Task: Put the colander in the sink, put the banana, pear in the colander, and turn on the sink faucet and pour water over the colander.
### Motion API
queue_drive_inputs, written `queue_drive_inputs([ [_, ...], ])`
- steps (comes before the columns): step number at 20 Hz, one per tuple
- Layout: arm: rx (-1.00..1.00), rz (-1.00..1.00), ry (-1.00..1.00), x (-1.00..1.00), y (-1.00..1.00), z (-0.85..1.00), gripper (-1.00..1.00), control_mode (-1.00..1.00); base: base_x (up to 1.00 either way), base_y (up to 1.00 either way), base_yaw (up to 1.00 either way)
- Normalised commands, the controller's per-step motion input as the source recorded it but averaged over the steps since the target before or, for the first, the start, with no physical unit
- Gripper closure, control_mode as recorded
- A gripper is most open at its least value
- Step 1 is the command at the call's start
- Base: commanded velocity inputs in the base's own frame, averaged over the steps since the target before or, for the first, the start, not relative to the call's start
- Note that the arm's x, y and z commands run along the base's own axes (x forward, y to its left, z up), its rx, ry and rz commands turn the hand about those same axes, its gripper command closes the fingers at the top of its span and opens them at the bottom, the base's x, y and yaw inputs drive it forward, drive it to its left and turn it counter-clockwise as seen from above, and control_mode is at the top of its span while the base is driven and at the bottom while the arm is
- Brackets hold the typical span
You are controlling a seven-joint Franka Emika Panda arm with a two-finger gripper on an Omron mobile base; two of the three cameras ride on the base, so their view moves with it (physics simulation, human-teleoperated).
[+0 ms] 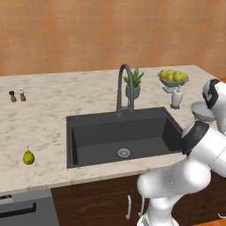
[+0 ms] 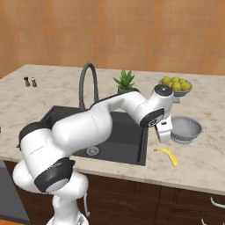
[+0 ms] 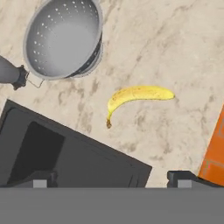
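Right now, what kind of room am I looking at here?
It looks like a kitchen, a rendered one: a dark sink with a gooseneck faucet set into a marble-look counter, wooden cabinets below, and a fruit bowl by the wall.

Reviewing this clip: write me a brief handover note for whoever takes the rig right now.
Tool: open, empty, hanging above the counter right of the sink.
Silver-grey perforated metal colander: on the counter right of the dark charcoal rectangular sink, empty.
Slim curved yellow banana: on the counter near the colander, apart from it.
Small yellow-green pear: on the counter left of the sink.
Tall dark grey gooseneck faucet: no water visible.
Done: nothing.
Left: colander into sink, both fruits in, water on.
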Motion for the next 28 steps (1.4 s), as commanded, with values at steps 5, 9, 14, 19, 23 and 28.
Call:
queue_drive_inputs([
  [5, 0.10, -0.02, 0.00, 0.47, -0.47, -0.32, -1.00, -1.00, 0.00, 0.00, 0.00],
  [9, 0.08, -0.01, 0.00, 0.47, -0.45, -0.31, -1.00, -1.00, 0.00, 0.00, 0.00],
  [14, 0.06, -0.03, 0.00, 0.37, -0.44, -0.28, -1.00, -1.00, 0.00, 0.00, 0.00],
  [19, 0.04, -0.05, 0.00, 0.26, -0.42, -0.26, -1.00, -1.00, 0.00, 0.00, 0.00],
  [23, 0.03, -0.04, 0.00, 0.24, -0.35, -0.29, -1.00, -1.00, 0.00, 0.00, 0.00],
  [28, 0.02, -0.04, 0.00, 0.46, -0.20, -0.31, -1.00, -1.00, 0.00, 0.00, 0.00],
])
